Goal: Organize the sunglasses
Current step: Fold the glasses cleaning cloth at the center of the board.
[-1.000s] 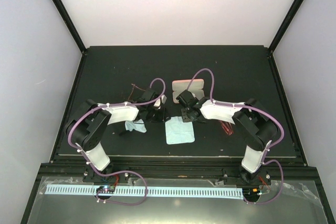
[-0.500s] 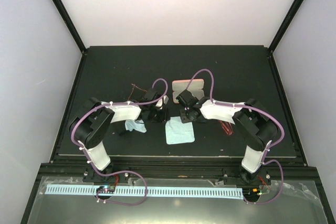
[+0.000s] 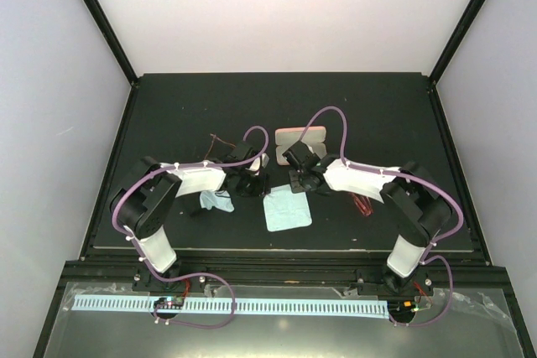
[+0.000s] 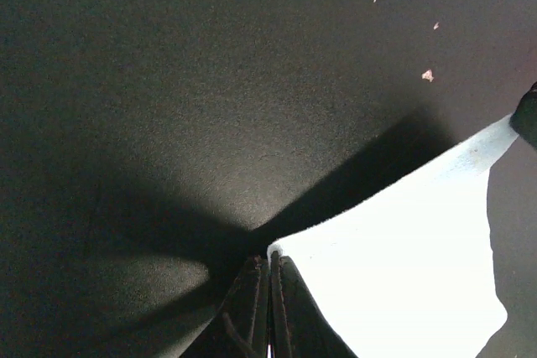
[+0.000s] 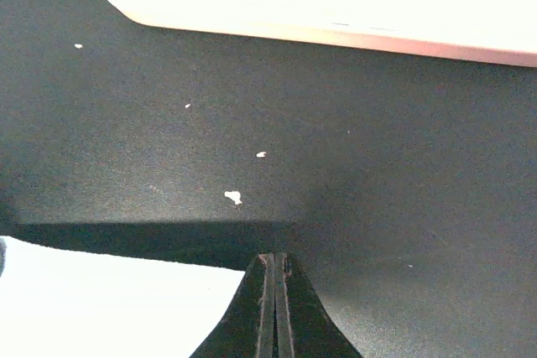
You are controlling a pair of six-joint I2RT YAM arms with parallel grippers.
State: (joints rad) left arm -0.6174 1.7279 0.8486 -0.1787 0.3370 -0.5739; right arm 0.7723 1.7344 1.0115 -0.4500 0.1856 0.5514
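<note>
Outside the pink case [image 3: 300,135] lie the amber pair [image 3: 220,140] and red pair [image 3: 362,204].

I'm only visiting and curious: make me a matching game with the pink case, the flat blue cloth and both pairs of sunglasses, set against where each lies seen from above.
Things:
1. pink case
2. flat blue cloth
3. red sunglasses
4. amber sunglasses

Places:
A. leftmost of the four
B. in the middle, in front of the case
C. in the middle, behind the cloth
D. rightmost of the four

Pairs: 1-C, 2-B, 3-D, 4-A
</note>
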